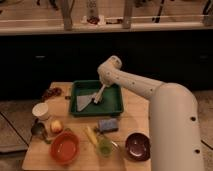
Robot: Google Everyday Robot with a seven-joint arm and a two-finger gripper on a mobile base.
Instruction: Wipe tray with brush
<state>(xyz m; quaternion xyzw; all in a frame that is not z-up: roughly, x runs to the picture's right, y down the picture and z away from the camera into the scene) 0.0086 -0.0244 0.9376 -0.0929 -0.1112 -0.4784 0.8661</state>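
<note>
Camera view: a wooden table point(132, 112) seen from above, with the robot's white arm reaching in from the right.
Tray: the green tray point(116, 106) sits at the back middle of the table, its long side facing the camera.
Brush: the brush point(98, 95) lies slanted inside the tray, white handle rising toward the arm and dark head low on the tray floor, next to a grey patch point(84, 102) that looks like a cloth or paper.
Claw: the claw point(102, 88) is over the tray at the upper end of the brush handle; it appears to be holding the handle, but I cannot tell how its fingers are set.
Other things: a blue sponge point(107, 124) just in front of the tray, an orange bowl point(64, 148), a dark red bowl point(137, 145), a white cup point(40, 110).
Doing the step well: by my judgement, keep the head pressed flat on the tray floor, sweep in long strokes from rim to rim, and avoid pushing the grey patch over the edge.
</note>
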